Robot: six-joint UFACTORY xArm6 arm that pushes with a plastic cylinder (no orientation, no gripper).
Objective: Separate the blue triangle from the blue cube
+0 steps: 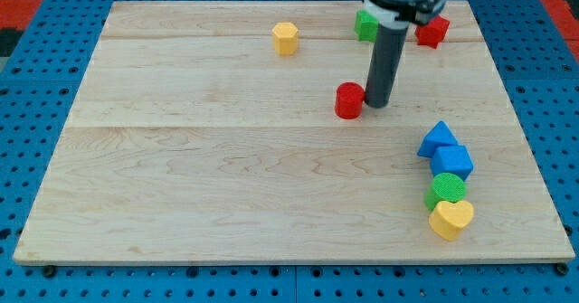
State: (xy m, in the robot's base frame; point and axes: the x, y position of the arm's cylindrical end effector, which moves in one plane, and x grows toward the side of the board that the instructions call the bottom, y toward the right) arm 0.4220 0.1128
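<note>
Nothing was done yet — my tip (376,104) sat beside the red plastic cylinder (349,100), no pincer visible, well apart from the still-touching blue plastic triangle (438,139) and blue plastic cube (451,163).

My tip (376,103) stands just right of the red cylinder (349,100), touching or nearly so, with bare board between it and the blue triangle (438,139) nearer and to the right; the triangle touches the blue cube (452,162), which runs into the green cylinder (446,189) and yellow heart (450,218), a packed chain near the right edge. Far off, the green block (365,24), red block (432,32) and yellow block (286,38) crowd the far edge; the whole left and near-left of the wooden board (199,176) lies open.
</note>
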